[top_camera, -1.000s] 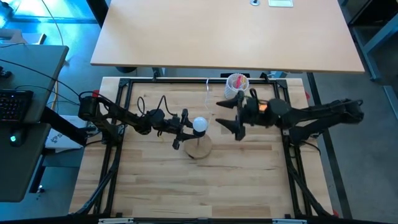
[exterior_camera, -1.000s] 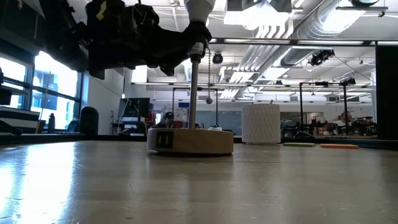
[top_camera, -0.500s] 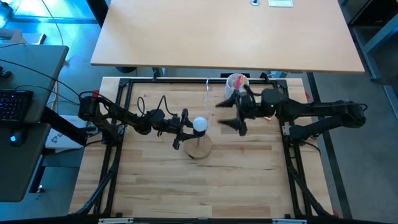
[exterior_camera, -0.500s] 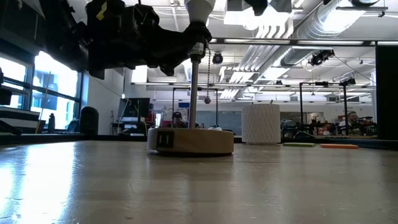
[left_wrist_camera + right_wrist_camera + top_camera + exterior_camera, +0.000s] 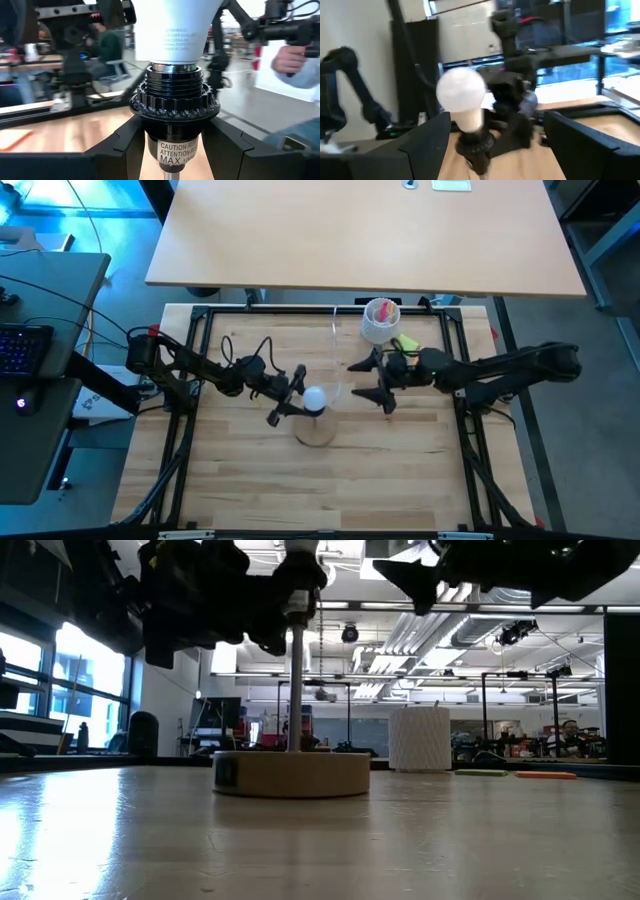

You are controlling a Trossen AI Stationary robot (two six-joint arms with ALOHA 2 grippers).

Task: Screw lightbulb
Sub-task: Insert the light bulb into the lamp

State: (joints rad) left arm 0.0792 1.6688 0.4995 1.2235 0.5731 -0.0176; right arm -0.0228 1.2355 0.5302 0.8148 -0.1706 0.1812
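The lightbulb [image 5: 314, 397] sat in the black socket [image 5: 174, 105] on top of the thin post of the wooden disc stand [image 5: 316, 429]; the left gripper [image 5: 286, 399] was clenched on that socket just under the bulb, its fingers [image 5: 126, 145] flanking the collar in the left wrist view; the bulb's silvery base [image 5: 174, 67] showed only as a narrow band above the socket rim, so it looked largely seated, though how tight I could not tell.

Over the last second the stand, held by the left gripper, had slid a little nearer the table's front edge and towards the left arm's side; the right gripper [image 5: 381, 380] had swung down from beside the white ribbed cup [image 5: 379, 319], jaws spread wide and empty, to a spot just beside the bulb yet still clear of it; from its own wrist the bulb [image 5: 461, 95] stood between the splayed fingers [image 5: 427, 142].

That suggested the holding was settled and the turning grasp came next; closing on the glass off-centre could tip the stand.
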